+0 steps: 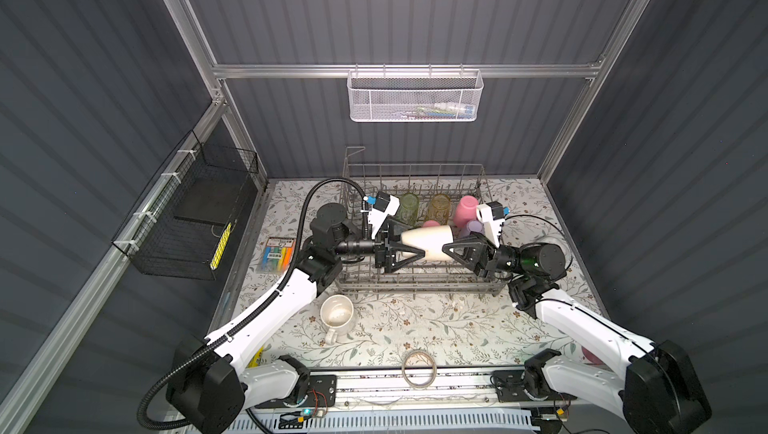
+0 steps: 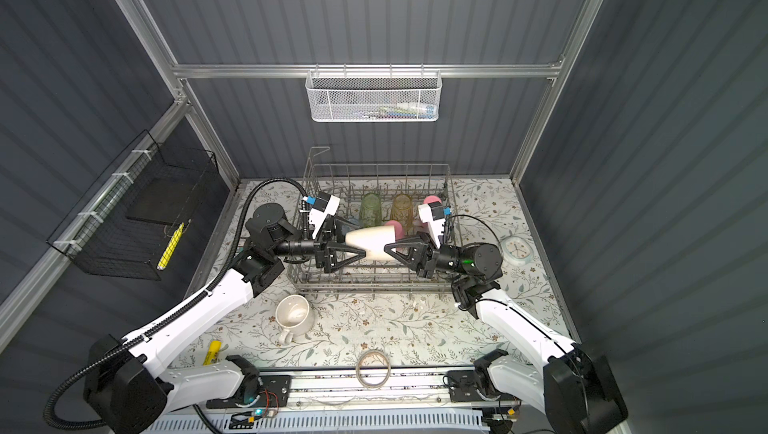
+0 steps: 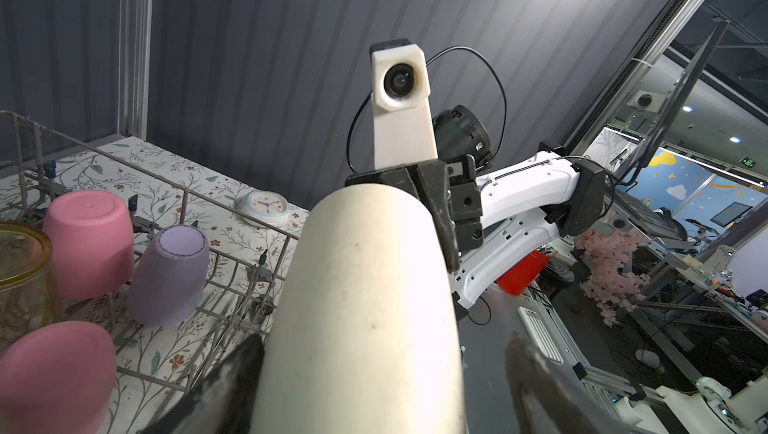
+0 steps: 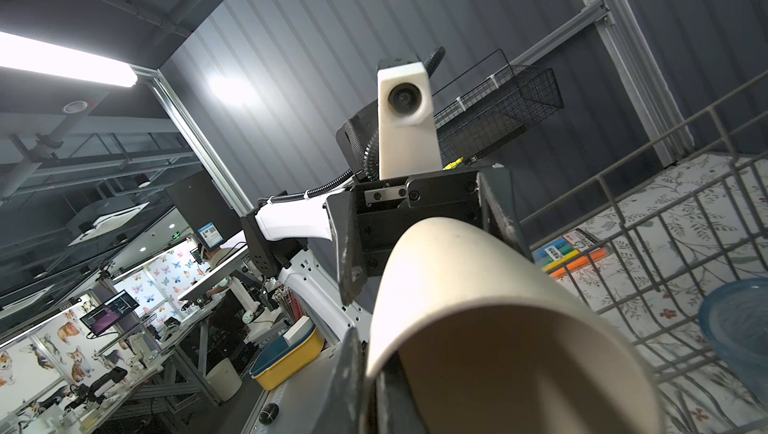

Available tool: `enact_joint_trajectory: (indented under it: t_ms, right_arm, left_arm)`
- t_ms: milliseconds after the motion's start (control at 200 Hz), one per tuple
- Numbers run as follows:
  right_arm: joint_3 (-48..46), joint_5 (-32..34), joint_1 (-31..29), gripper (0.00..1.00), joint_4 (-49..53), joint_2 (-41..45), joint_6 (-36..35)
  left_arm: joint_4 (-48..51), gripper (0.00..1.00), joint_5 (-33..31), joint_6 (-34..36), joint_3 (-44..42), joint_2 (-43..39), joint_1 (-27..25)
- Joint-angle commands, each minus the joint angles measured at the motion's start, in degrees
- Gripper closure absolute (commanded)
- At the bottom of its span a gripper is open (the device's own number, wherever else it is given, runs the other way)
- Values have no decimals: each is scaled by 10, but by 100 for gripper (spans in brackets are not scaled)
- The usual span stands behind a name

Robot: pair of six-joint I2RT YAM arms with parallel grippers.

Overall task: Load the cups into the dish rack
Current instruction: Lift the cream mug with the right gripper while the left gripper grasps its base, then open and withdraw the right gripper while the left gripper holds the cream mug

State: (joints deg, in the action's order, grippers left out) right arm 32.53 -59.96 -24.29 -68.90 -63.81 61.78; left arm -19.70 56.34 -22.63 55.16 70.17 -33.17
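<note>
Handing over: beige cup (image 1: 432, 240) sideways above dish rack (image 1: 395, 282).
Right jaws: clamped on rim.
Left jaws: spread around base.
Next: left grips, then right releases.

beige cup (image 3: 365, 286): matt, smooth | dish rack (image 1: 415, 279): bare metal wire | amber tumbler (image 1: 439, 208): glossy, see-through
</note>
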Motion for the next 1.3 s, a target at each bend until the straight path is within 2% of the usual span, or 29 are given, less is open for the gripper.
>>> enact_joint_trajectory:
  t_ms: [0, 120, 580, 1031, 1161, 1291]
  right_arm:
    - [4, -5, 2, 100, -47, 1, 14]
    - [4, -3, 1, 100, -57, -20, 21]
    - [13, -4, -2, 100, -60, -31, 21]
    - [9, -3, -3, 100, -61, -35, 21]
    - [6, -3, -2, 95, -59, -33, 20]
    - [3, -1, -1, 83, -43, -22, 11]
  left_arm:
    - [-31, 13, 21, -16, 4, 8, 4]
    - [-48, 15, 28, -27, 6, 21, 0]
    - [-18, 14, 27, -6, 22, 36, -18]
    - [-19, 33, 19, 0, 18, 31, -24]
    - [-31, 37, 9, -4, 11, 21, -24]
    - [-37, 39, 4, -10, 6, 14, -24]
